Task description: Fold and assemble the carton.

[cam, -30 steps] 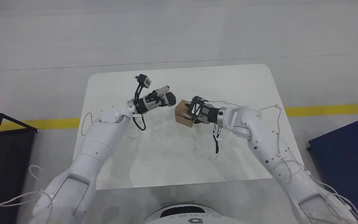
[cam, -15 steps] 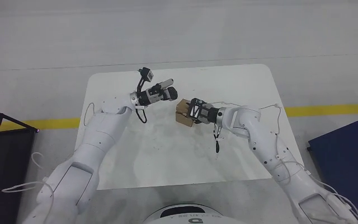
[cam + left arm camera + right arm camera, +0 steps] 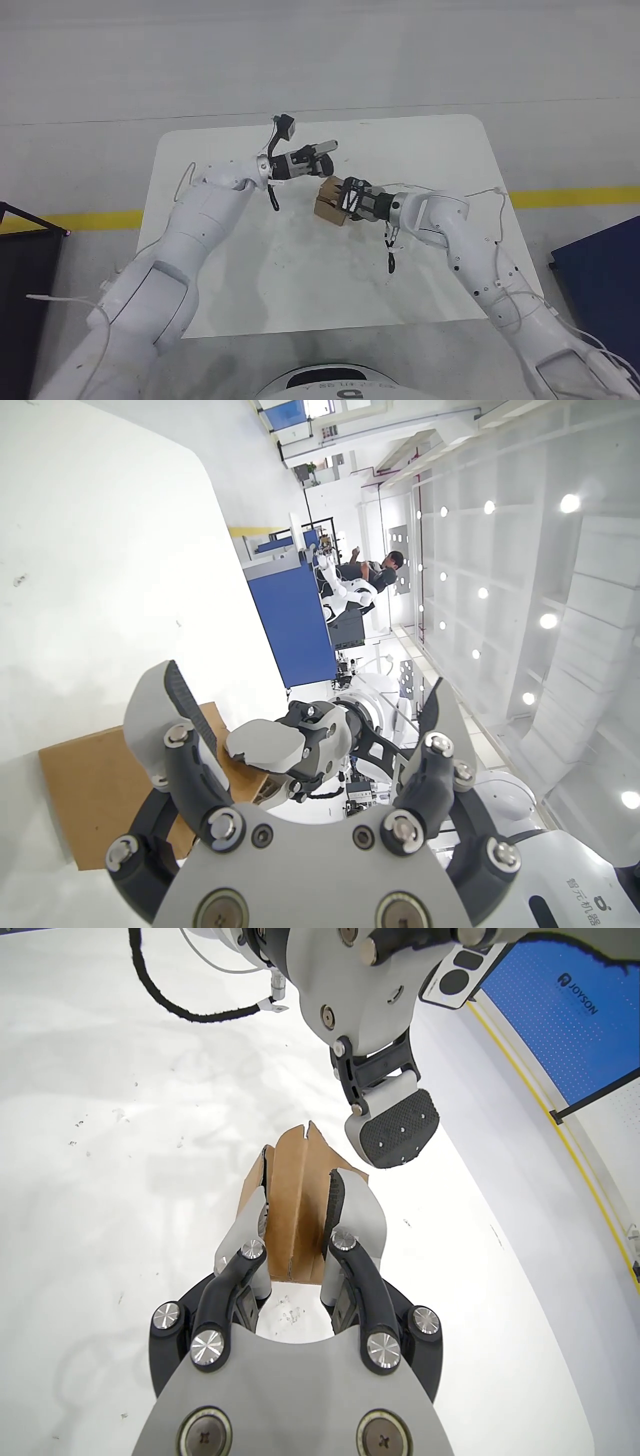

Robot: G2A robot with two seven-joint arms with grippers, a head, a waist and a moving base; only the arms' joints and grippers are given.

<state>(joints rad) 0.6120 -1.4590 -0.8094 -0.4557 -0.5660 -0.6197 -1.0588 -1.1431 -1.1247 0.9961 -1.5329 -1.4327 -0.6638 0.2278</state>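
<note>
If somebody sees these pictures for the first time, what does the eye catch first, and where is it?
The small brown carton, only partly folded, stands out near the middle of the white table, clamped in the right gripper. Just past it, on the table's far side, the left gripper hangs open, close to the carton's upper flap.

Left claw (image 3: 305,682) gapes wide; right claw (image 3: 300,1195) is clamped tight.
</note>
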